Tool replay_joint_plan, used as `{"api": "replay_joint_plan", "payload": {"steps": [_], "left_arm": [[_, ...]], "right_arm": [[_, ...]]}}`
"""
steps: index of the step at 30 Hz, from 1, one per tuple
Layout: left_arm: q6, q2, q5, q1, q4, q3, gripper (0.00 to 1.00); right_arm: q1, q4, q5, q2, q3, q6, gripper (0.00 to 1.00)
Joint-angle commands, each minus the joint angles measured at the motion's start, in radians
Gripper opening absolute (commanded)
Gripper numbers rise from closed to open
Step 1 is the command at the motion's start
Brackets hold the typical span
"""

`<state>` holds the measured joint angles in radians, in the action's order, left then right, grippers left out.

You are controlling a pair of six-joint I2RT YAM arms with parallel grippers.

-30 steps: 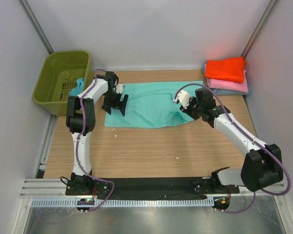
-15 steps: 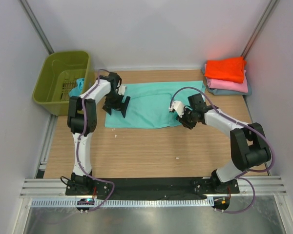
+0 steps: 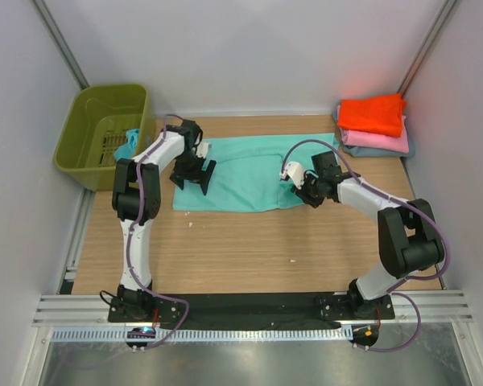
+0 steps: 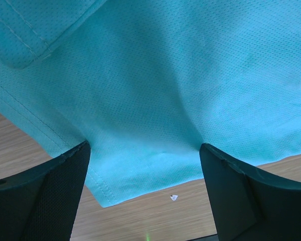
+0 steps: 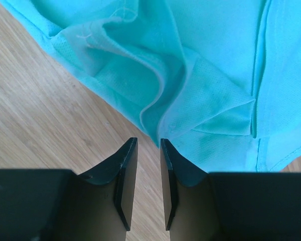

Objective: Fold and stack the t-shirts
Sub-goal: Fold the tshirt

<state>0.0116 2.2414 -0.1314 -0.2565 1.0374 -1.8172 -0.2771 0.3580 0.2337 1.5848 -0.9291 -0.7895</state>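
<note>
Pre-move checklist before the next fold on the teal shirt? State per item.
1. The teal cloth t-shirt flat on the wooden table: not ok, near right edge bunched.
2. The left hand open over the shirt's left end: ok.
3. The right hand gripping cloth: not ok; jaws nearly together, fold just ahead of the tips.
4. The left hand touching cloth: cannot tell.
5. The bright orange cloth t-shirt topping the far-right stack, clear of both arms: ok.

Wood tbl (image 3: 249, 241), wht walls (image 3: 249, 56)
</note>
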Motion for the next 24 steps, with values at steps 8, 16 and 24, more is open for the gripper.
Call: {"api": "replay_joint_plan", "payload": {"steps": [8, 16, 24], "left_arm": [[0.008, 0.018, -0.022, -0.013, 0.013, -0.004, 0.91], [0.008, 0.021, -0.017, -0.015, 0.013, -0.008, 0.91], [0.005, 0.027, -0.016, -0.015, 0.012, -0.014, 0.91]], "right_arm": [[0.007, -0.071, -0.028, 0.067, -0.065, -0.031, 0.30], [0.012, -0.056, -0.036, 0.086, -0.082, -0.039, 0.21], [0.019, -0.034, -0.037, 0.047, -0.093, -0.042, 0.01]]}}
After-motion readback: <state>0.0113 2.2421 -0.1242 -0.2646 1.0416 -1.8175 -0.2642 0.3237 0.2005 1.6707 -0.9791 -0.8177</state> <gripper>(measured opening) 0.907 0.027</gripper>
